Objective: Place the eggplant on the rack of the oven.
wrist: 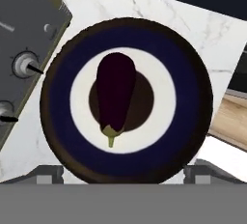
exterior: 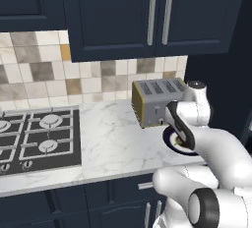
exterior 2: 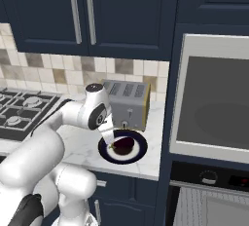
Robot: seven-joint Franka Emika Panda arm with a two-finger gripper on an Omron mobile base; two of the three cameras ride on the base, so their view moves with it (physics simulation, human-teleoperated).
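Task barely begun. Eggplant (wrist: 115, 92) lies ungrasped at centre of plate (wrist: 193, 97) on bench (exterior 2: 82, 147), beside toaster (exterior 2: 127, 104). End effector (wrist: 123, 172) above it, jaws wide, empty. Left: grasp, lift, carry to oven (exterior 2: 209, 178), set on rack (exterior 2: 194, 205).

The counter (exterior: 113, 138) is seen as white, grey-veined marble with a smooth, faintly glossy finish. The eggplant (wrist: 115, 92) is rendered dark maroon, smooth and matt, on a glazed-looking plate (wrist: 58, 121) at the frame's centre. Brushed metal with tan sides is shown on the toaster (exterior 2: 127, 104). The rack (exterior 2: 194, 205), lower right, is made of thin grey metal wire. Matt ceramic tiles (exterior: 34, 70) are seen upper left.
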